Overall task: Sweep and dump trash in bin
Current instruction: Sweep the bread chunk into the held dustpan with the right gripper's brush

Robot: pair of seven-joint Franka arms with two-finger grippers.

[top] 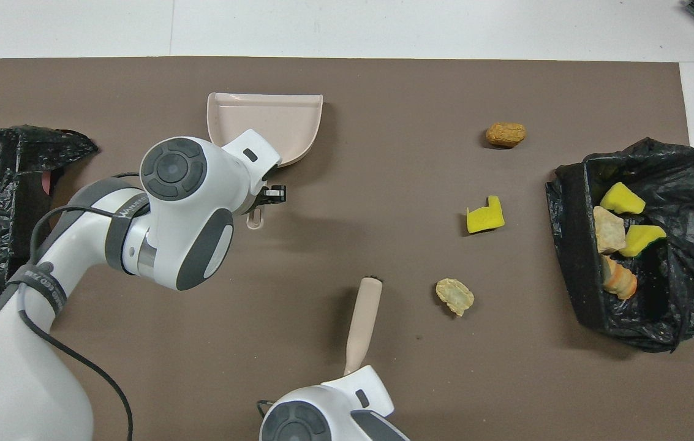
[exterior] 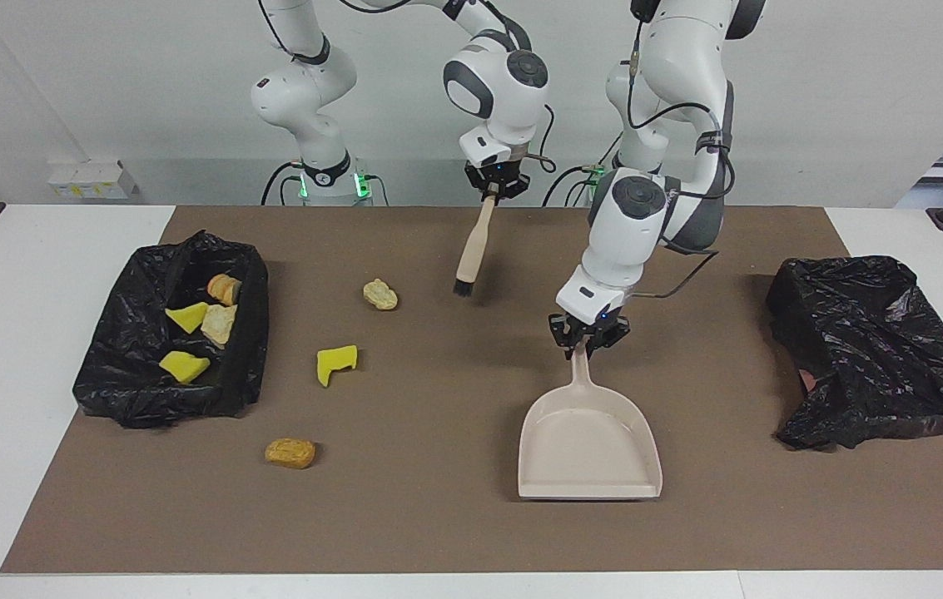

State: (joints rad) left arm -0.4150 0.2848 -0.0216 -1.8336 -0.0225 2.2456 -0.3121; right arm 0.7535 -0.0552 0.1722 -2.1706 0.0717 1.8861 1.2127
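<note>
Black fingertips of the left gripper [exterior: 588, 342] are clamped on the handle of the beige dustpan [exterior: 588, 448], whose pan lies on the brown mat [exterior: 438, 516] toward that mat's edge farthest from the robots, mouth facing away from them. Those of the right gripper [exterior: 494, 188] are pinched on the top of the brush [exterior: 471, 249], which hangs tilted with its dark bristles just above the mat near the robots' edge. Both tools are thus in hand; sweeping, by my judgement, has not begun. Three pieces of trash lie loose on the mat: a tan lump [exterior: 380, 294], a yellow sponge chunk [exterior: 335, 363] and an orange-brown lump [exterior: 290, 452], all well apart from the dustpan. Four scraps already sit in the black-lined bin [exterior: 130, 383] at the right arm's end. A second black bag [exterior: 871, 349] lies at the left arm's end.
</note>
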